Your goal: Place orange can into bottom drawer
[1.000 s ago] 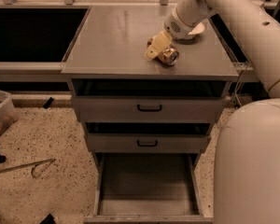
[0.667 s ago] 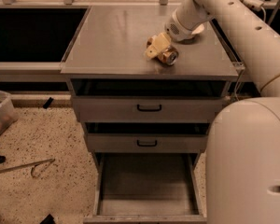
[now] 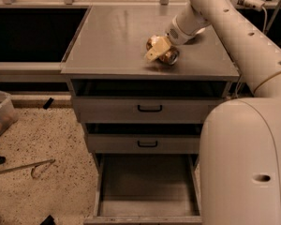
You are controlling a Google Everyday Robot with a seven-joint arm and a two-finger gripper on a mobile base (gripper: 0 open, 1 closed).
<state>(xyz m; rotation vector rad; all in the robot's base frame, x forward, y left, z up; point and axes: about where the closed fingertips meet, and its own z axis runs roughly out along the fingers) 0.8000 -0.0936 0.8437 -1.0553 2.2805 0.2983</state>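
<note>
While the bottom drawer (image 3: 147, 186) stands pulled open, the orange can (image 3: 168, 56) lies up on the cabinet top (image 3: 112, 36) — the gripper (image 3: 158, 49) is at it, still open, though partly hidden. Grasp not yet made — closing, lifting, lowering and release remain.

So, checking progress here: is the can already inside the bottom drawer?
No, the orange can is up on the cabinet top at the gripper, well above the open bottom drawer.
</note>
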